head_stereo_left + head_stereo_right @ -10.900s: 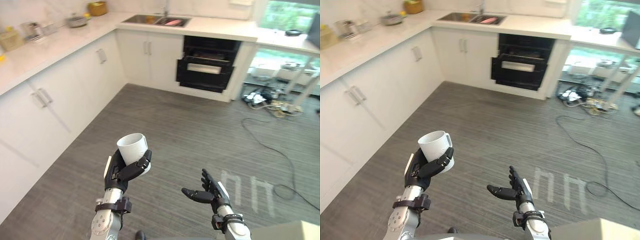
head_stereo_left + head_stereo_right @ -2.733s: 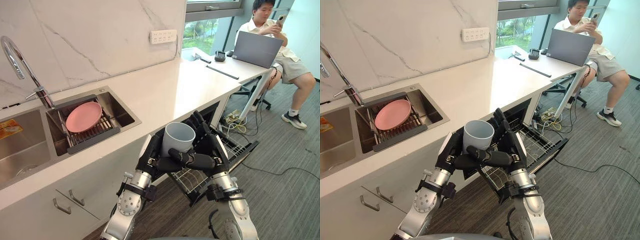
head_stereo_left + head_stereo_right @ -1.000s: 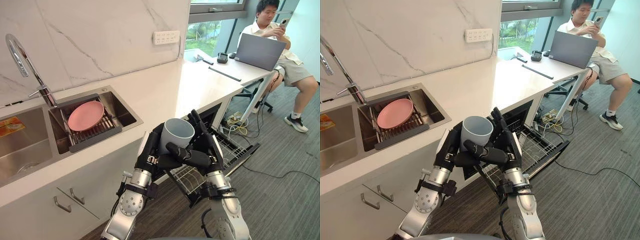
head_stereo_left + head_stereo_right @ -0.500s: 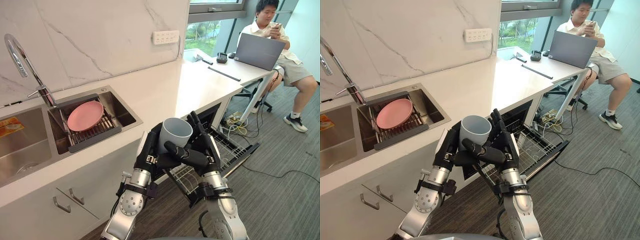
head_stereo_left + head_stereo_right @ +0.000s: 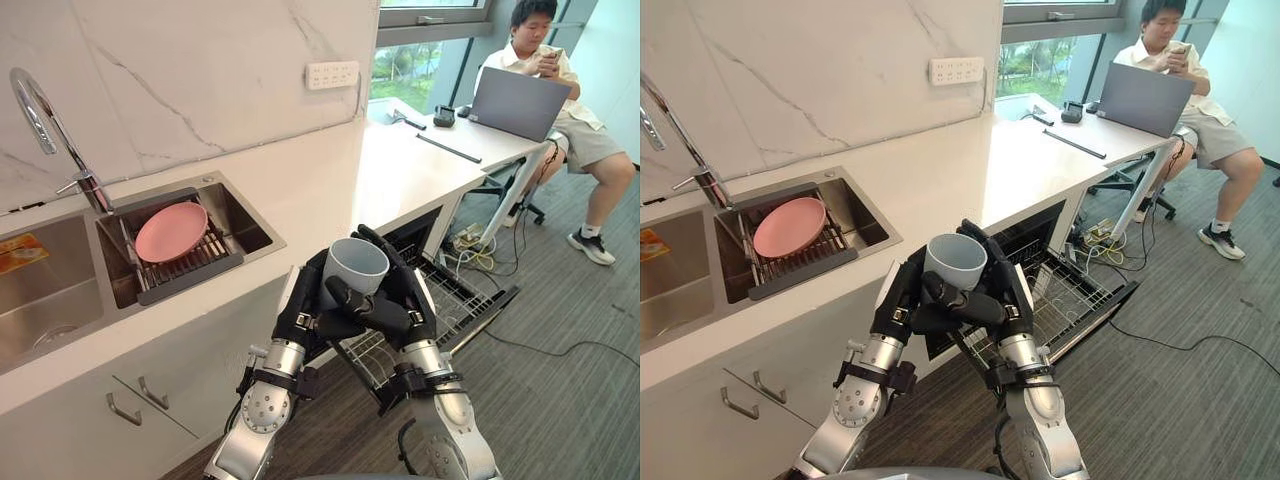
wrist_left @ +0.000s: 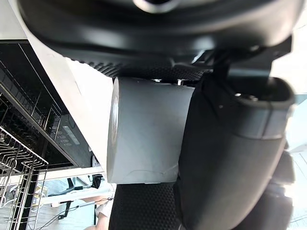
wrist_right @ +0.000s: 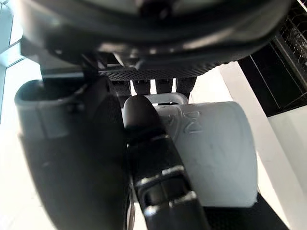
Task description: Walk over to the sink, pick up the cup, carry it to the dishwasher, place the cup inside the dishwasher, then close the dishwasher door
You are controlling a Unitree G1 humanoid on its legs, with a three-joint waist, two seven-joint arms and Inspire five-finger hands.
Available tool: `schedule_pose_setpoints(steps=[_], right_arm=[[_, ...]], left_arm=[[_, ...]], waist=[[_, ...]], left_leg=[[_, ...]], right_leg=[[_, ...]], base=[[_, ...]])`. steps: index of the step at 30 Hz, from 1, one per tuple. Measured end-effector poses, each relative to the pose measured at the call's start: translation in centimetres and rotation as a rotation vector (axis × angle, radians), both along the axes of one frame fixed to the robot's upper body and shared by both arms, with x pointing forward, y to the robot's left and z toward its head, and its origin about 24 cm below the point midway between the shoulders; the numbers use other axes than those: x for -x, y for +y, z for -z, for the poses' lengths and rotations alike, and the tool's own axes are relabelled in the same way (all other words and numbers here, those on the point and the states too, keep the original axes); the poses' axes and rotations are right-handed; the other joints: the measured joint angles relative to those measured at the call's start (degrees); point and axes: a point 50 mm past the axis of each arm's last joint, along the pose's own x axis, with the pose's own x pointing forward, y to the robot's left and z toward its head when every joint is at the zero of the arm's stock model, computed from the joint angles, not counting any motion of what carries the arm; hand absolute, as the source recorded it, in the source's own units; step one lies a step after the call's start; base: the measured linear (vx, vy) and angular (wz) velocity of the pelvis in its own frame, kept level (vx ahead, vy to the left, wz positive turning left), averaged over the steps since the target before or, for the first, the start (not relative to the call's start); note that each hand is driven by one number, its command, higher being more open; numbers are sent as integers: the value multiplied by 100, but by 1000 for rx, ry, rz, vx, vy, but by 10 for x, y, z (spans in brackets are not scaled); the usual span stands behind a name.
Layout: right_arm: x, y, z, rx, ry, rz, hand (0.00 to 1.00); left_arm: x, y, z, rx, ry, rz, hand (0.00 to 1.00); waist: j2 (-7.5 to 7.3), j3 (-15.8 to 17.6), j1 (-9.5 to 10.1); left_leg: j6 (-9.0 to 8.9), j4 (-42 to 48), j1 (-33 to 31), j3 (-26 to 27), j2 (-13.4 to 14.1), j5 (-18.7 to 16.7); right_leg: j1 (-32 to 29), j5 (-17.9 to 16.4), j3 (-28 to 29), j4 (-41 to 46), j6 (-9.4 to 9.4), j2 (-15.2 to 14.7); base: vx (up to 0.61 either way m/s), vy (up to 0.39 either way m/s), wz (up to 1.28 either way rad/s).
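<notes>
A pale grey cup [image 5: 355, 268] stands upright and open-mouthed between the robot's two hands, held in the air just off the front edge of the white countertop [image 5: 330, 180] and above the near end of the open dishwasher [image 5: 415, 228]. The left hand [image 5: 299, 308] wraps its fingers around the cup's left side, and the left wrist view shows the cup's wall pressed against its palm. The right hand [image 5: 402, 296] is closing on the other side, with its thumb laid across the front and its fingers starting to curl toward the far wall. Beneath them the dishwasher's wire rack [image 5: 452, 292] is pulled out over the lowered door [image 5: 492, 305]. In the sink [image 5: 240, 205], the right basin holds a dark rack carrying a pink plate [image 5: 170, 231], and an orange item [image 5: 20, 251] lies in the left basin. A person [image 5: 560, 70] sits with a laptop [image 5: 520, 100] at the countertop's far right end. Half a second earlier the right hand's fingers stood straight behind the cup; they have since only begun to curl toward it, while the cup has barely shifted.
</notes>
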Motion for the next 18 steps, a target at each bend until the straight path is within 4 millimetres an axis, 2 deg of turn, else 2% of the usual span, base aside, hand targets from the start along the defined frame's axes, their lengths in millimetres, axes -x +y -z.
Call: schedule_pose_setpoints(steps=[10,11,18], right_arm=[[0,-4,1,15,3,4,0],[0,-4,1,16,3,4,0],[-1,-6,0,11,3,23,0]], left_arm=[[2,-2,3,-4,10,-2,0],[2,-2,3,-5,11,-3,100],[2,0,2,4,5,-31,100]], waist=[[0,-18,-1],[0,-22,0],[1,-47,7]], left_leg=[[2,1,3,-4,-3,2],[3,1,3,-6,-4,2],[5,1,15,-11,-8,5]], right_leg=[[6,8,0,0,7,0],[7,9,0,1,7,-1],[22,10,-4,1,8,-1]], base=[[0,0,0],[0,0,0],[0,0,0]])
